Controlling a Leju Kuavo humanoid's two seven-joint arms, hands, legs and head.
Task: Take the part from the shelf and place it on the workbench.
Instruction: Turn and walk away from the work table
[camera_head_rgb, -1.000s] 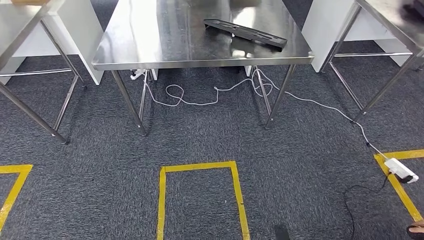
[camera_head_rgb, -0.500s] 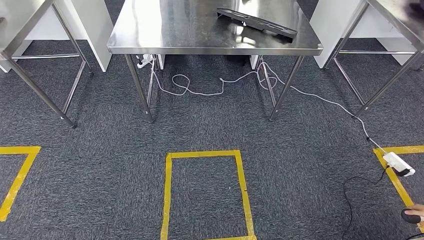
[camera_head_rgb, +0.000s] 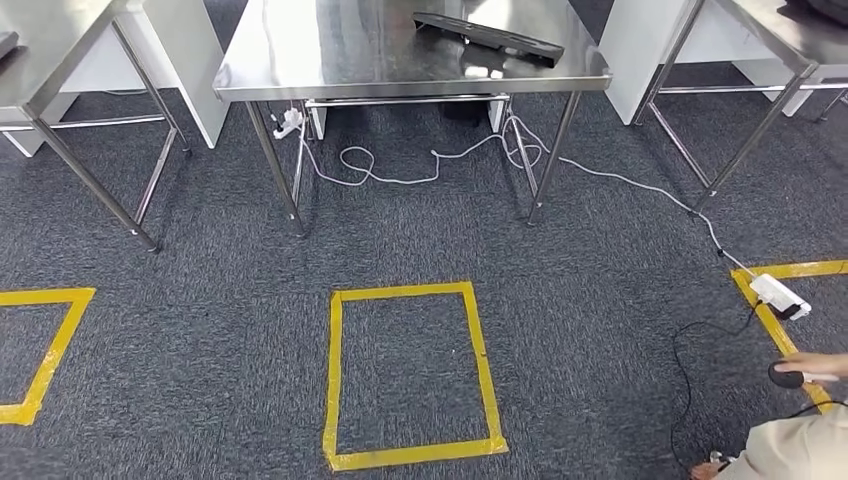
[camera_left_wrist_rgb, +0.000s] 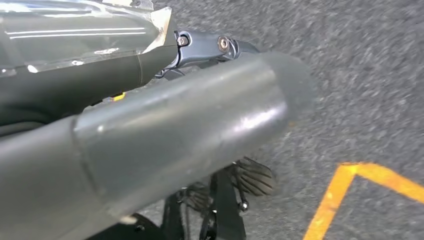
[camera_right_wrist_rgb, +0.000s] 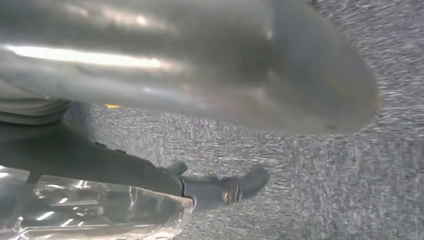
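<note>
Part (camera_head_rgb: 488, 38): long flat black bar, lying on steel workbench (camera_head_rgb: 300, 60).

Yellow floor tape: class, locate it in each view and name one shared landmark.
Head view: yellow tape rectangle on the carpet before the steel workbench.
Left wrist view: a tape corner.
Right wrist view: a small yellow fleck, probably tape.
Shared: the grey carpet.

Both arms hang down; left hand (camera_left_wrist_rgb: 150, 145) and right hand (camera_right_wrist_rgb: 200, 65) (blurred) seemingly hold nothing.
</note>
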